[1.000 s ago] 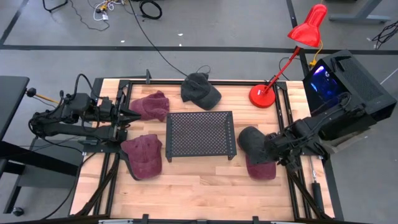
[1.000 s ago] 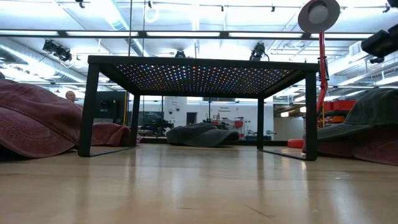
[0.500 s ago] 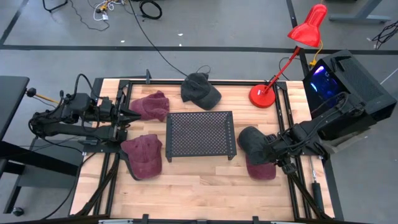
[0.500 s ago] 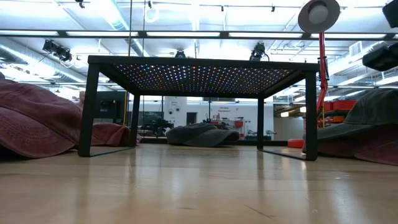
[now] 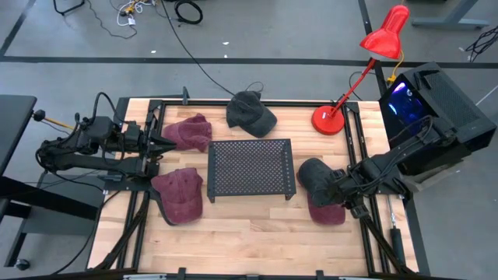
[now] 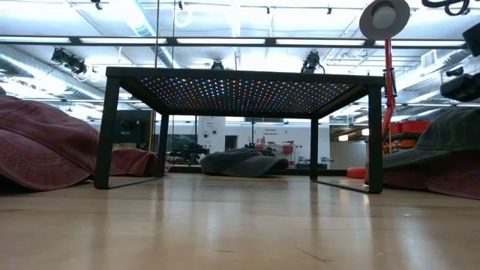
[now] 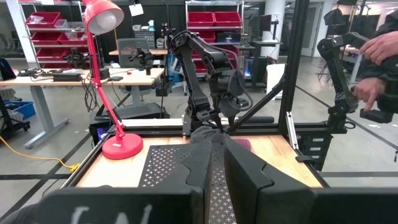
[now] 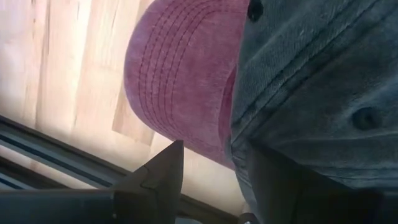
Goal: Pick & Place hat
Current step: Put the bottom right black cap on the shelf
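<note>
A dark grey hat (image 5: 317, 177) lies on top of a maroon hat (image 5: 328, 211) at the table's right, beside the black mesh stand (image 5: 250, 166). In the right wrist view the grey hat (image 8: 311, 81) overlaps the maroon brim (image 8: 180, 74). My right gripper (image 5: 339, 189) hangs just above this pile, pointing steeply down. It is open (image 8: 214, 180), with the edge where the two hats meet between its fingers. I see no touch. My left gripper (image 5: 165, 144) waits shut and level at the table's left (image 7: 214, 168).
Two more maroon hats (image 5: 187, 132) (image 5: 180, 195) lie at the left and another grey hat (image 5: 250, 113) lies at the far middle. A red desk lamp (image 5: 330, 119) stands at the far right. A person's hands (image 7: 373, 68) show beyond the table.
My right gripper has come down toward the grey hat on the right-hand pile, staying open. The hats have not moved.
</note>
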`<act>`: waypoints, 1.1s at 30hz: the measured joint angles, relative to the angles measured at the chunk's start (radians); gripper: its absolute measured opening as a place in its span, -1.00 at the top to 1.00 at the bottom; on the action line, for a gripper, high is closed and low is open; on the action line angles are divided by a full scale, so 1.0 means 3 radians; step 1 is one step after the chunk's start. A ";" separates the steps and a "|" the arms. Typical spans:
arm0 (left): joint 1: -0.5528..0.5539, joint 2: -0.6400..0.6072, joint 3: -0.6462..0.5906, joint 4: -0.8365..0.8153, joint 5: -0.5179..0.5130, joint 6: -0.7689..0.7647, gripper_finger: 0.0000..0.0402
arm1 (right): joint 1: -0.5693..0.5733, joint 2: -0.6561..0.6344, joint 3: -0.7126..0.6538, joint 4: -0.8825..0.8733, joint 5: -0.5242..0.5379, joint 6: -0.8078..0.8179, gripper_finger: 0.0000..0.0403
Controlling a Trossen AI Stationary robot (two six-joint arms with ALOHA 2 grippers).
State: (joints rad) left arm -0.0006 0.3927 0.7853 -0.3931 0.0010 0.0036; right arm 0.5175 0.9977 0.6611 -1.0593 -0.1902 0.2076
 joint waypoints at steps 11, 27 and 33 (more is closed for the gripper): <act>0.0001 0.0000 0.0000 0.0000 0.0000 -0.0001 0.76 | 0.0000 0.0000 -0.0018 0.0045 0.0142 0.0330 0.13; 0.0001 -0.0001 0.0000 0.0000 0.0000 0.0000 0.76 | 0.0088 0.0117 -0.0138 0.0112 0.0192 0.0514 0.13; 0.0001 0.0000 0.0000 -0.0001 0.0000 0.0000 0.76 | 0.0090 0.0163 -0.0138 0.0113 0.0307 0.0582 0.17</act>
State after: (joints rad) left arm -0.0002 0.3927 0.7853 -0.3933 0.0010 0.0036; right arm 0.5446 1.0465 0.6197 -1.0254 -0.0980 0.3822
